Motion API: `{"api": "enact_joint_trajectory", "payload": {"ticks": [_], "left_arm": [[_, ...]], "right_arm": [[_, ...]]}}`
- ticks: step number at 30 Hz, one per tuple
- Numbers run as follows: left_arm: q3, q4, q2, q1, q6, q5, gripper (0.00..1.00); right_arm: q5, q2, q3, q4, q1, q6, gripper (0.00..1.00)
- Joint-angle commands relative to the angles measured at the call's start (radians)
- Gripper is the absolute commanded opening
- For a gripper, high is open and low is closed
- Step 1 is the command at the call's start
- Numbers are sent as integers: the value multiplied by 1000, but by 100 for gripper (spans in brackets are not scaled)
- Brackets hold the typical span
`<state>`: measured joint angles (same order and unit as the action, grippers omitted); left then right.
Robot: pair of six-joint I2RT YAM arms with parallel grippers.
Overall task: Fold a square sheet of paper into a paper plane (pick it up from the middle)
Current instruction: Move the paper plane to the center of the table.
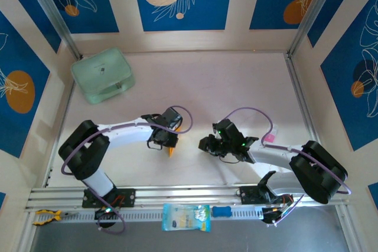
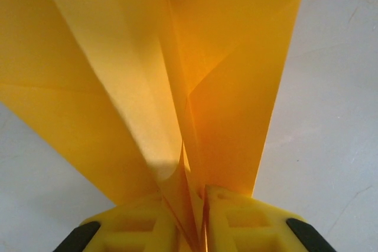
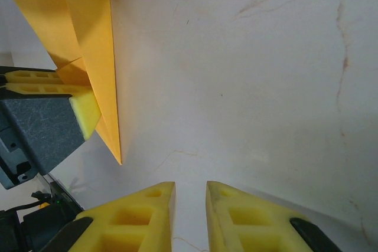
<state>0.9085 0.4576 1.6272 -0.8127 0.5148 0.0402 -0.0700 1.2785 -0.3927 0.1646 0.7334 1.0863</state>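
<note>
Both arms bend inward over the table (image 1: 207,81), the left pincer (image 2: 198,196) pinching the creased paper plane (image 2: 177,75) mid-table, while the right wrist view shows the right pincer (image 3: 190,188) slightly spread, empty, near its point.

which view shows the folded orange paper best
Left wrist: the folded paper is close and large, creases and flaps plain, pinched in the left gripper. Right wrist catches it side-on at upper left, pointed tip down. Top external gives a small orange tip beside the left gripper.
</note>
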Motion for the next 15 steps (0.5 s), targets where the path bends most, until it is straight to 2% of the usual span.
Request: {"api": "enact_joint_trajectory", "payload": {"ticks": [1, 15], "left_arm": [[36, 41, 20, -15, -14, 29, 18], [70, 79, 61, -30, -10, 55, 19]], "right_arm": [[9, -27, 3, 6, 5, 4, 21], [11, -42, 19, 12, 1, 6, 22]]}}
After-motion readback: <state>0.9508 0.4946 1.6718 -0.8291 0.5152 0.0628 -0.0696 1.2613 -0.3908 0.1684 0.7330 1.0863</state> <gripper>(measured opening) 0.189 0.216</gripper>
